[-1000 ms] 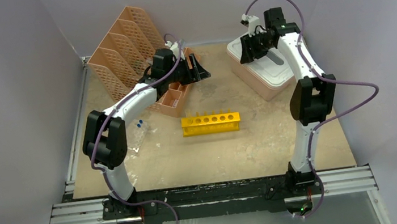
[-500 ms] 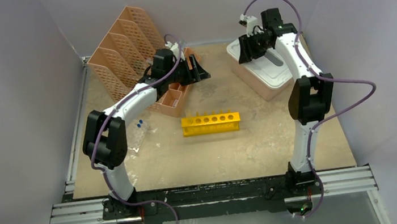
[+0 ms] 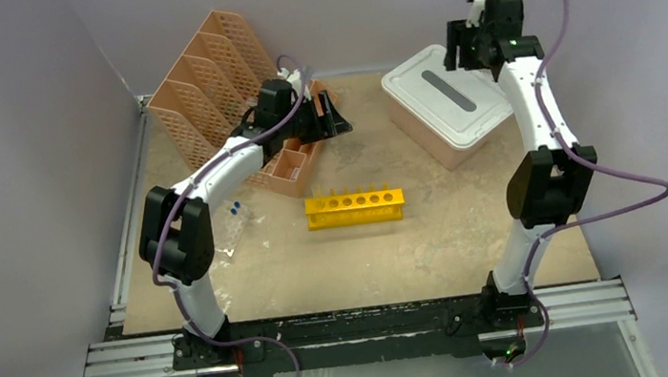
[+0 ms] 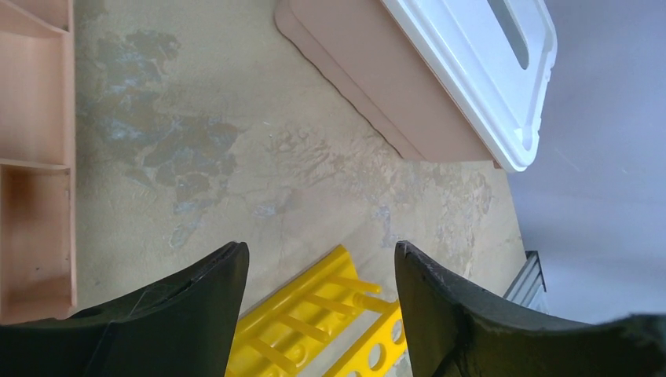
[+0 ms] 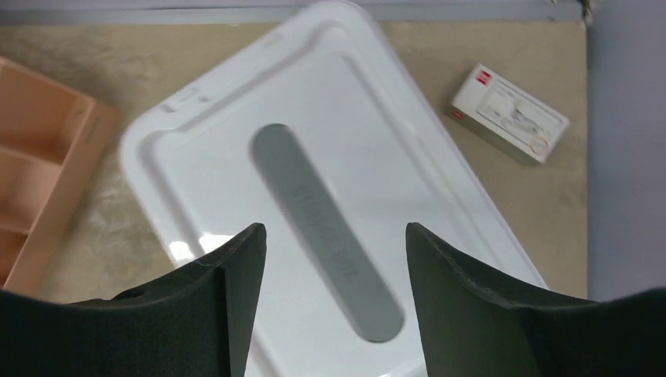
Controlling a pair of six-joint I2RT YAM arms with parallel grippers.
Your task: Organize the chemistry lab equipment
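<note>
Lettering on the white lid's (image 5: 377, 102) grey strip (image 5: 302, 184) is blurred; the small white box's (image 5: 509, 113) print is illegible. Right gripper (image 5: 334, 239) gapes empty above the lid; left gripper (image 4: 318, 259) gapes empty beside the peach organizer (image 3: 201, 80). Yellow test-tube rack (image 3: 354, 208) stands mid-table.

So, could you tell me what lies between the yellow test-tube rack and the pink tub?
Nothing: between the yellow test-tube rack and the pink tub there is only bare, stained tabletop, shown in the top and left wrist views.
</note>
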